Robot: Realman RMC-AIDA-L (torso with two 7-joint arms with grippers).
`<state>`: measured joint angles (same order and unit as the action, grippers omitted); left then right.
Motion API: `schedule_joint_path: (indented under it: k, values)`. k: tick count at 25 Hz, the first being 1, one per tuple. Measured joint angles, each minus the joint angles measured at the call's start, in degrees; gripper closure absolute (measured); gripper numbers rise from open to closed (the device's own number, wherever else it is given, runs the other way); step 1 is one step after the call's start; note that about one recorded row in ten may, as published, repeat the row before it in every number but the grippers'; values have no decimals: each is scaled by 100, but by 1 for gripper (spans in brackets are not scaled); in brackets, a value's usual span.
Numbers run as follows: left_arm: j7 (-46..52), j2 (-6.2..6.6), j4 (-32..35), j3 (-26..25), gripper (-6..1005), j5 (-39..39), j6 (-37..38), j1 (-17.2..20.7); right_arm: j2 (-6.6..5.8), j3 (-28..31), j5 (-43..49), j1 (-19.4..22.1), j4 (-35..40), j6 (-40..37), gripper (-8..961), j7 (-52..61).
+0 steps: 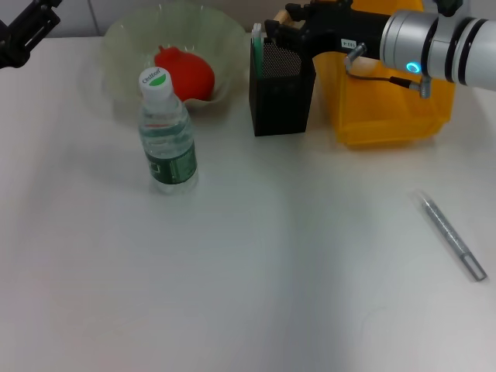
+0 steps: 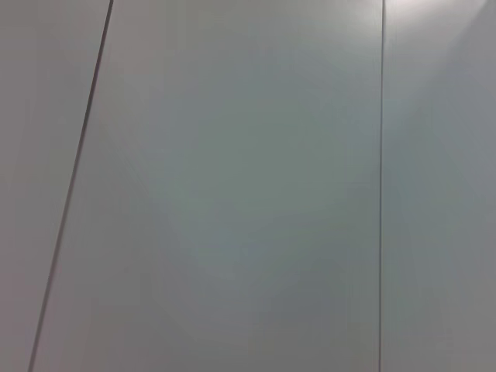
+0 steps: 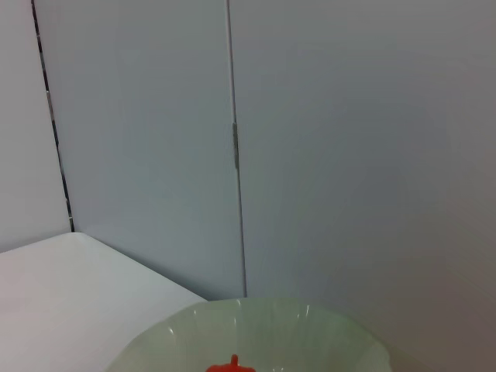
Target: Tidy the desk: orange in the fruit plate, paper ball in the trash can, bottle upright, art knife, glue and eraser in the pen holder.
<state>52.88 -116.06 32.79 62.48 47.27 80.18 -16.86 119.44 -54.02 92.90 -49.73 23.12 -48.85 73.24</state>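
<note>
The orange [image 1: 186, 74] lies in the pale green fruit plate [image 1: 124, 46]; both also show in the right wrist view, the orange [image 3: 230, 366] and the plate [image 3: 256, 325]. The water bottle [image 1: 166, 136] stands upright in front of the plate. The silver art knife [image 1: 453, 236] lies on the table at the right. The black mesh pen holder [image 1: 280, 89] holds a green-white item [image 1: 256, 37] at its left edge. My right gripper [image 1: 285, 22] hovers just over the pen holder. My left gripper [image 1: 23, 31] is parked at the far left. Paper ball, glue and eraser are not identifiable.
The yellow trash can [image 1: 391, 108] stands right of the pen holder, under my right arm. The white table [image 1: 271, 294] spreads in front. The left wrist view shows only grey wall panels [image 2: 232, 194].
</note>
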Motion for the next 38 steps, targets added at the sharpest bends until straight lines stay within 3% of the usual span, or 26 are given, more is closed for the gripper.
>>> schedule_joint_path:
  k: [2,7,11,14,15,16,17,18,21,22,23,24,25,27,30,38]
  values:
    - [20,-4,0,0,197,-1,19,11,-2,12,-3,4,-5,-13,515,7]
    - [42,-31,0,0,197,-3,58,32,-9,-36,-8,19,18,-41,396,165]
    - [43,-43,0,7,197,-6,77,37,-15,-46,21,69,86,-126,395,370]
    - [44,-45,0,33,197,-8,79,36,-26,-58,341,303,583,-603,396,1115]
    - [46,-46,0,52,197,-8,80,16,-26,-111,785,606,1346,-1067,396,2018]
    - [46,-46,0,52,197,-8,80,16,-26,-111,785,606,1346,-1067,397,2018]
    - [46,-47,0,58,197,-7,80,4,-22,-367,1221,1034,2414,-1508,397,3170]
    - [48,-48,0,61,197,-6,79,-7,-22,-367,1221,1034,2414,-1508,398,3170]
    - [60,-44,0,59,197,-4,51,-23,-23,-901,1864,1706,4081,-1928,399,4913]
    - [64,-38,0,49,197,-3,40,-25,2,-1002,2608,1940,5065,-2372,399,6026]
    - [64,-38,0,49,197,-3,40,-25,2,-1002,2608,1940,5065,-2372,400,6026]
    - [65,-31,0,43,197,-3,36,-26,18,-1005,3577,1983,5768,-3010,400,7153]
    - [65,-22,0,42,197,-2,32,-31,18,-1005,3577,1983,5768,-3010,401,7153]
    - [64,-8,3,35,197,-1,29,-49,8,-1080,4638,1808,6059,-3889,403,8362]
    - [34,-1,5,32,197,1,-7,-66,-2,-1282,5317,1720,5929,-4206,405,8981]
    - [7,33,11,20,197,2,-43,-90,-10,-1385,6170,1650,5053,-4030,411,9478]
